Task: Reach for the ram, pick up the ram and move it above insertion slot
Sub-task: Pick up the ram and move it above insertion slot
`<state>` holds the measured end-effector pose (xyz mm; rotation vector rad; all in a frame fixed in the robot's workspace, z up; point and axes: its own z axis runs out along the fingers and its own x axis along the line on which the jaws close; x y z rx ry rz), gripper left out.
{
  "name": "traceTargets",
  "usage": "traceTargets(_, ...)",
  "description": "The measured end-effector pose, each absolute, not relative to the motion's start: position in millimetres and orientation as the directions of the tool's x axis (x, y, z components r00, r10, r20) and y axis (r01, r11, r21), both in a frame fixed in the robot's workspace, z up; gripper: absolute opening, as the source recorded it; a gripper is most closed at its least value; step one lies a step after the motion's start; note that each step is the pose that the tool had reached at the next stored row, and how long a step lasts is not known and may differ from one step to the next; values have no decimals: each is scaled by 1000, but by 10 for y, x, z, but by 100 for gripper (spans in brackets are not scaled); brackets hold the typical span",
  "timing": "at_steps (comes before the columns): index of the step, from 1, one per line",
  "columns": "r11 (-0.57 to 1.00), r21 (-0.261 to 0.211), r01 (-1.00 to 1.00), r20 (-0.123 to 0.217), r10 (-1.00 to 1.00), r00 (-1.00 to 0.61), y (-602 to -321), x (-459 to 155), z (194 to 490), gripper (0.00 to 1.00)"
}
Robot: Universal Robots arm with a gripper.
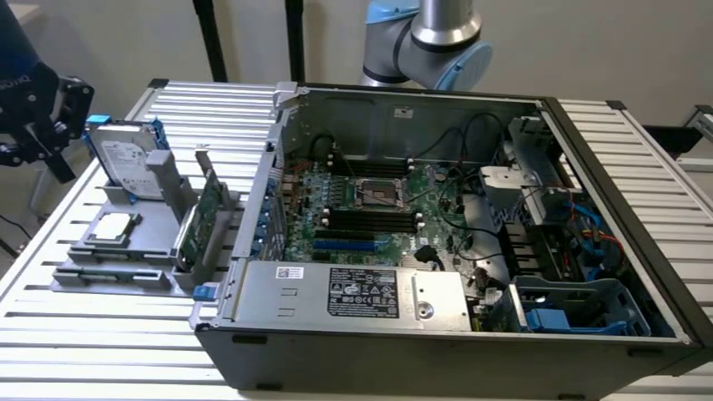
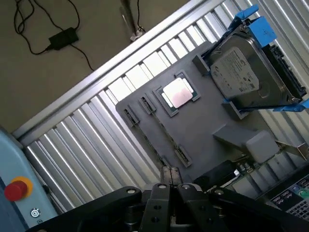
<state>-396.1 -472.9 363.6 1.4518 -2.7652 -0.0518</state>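
**Op:** Wrist view first: my pincer (image 2: 170,186) is clenched, tips pressed together with nothing between them, hanging over the grey fixture tray (image 2: 203,130).

**Desk:** Where's the ram?

**Op:** As far as I can judge, the ram (image 2: 163,129) is the thin strip standing on edge between the tray's small clips, below the pincer and just ahead of its tips. It's edge-on to me, so I can't make out any chips.

**Desk:** What's near it?

**Op:** The processor (image 2: 177,93) lies flat just beyond the ram from the pincer. The hard drive (image 2: 251,72) stands farther off to one side. The green expansion card (image 1: 200,225) stands on the tray, at the side nearest the computer case (image 1: 446,334).

**Desk:** How would you make the reach clean?

**Op:** I'd square the pincer across the strip's thin faces, centre it along the length, and come straight down clear of the clips. Clenched like this it can't straddle anything. I'd also watch I don't take the card for the ram.
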Motion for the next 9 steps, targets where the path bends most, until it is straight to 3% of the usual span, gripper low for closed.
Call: traceTargets(9,426,38,-904,1,-904,-427,-4729,-3961,3622,11)
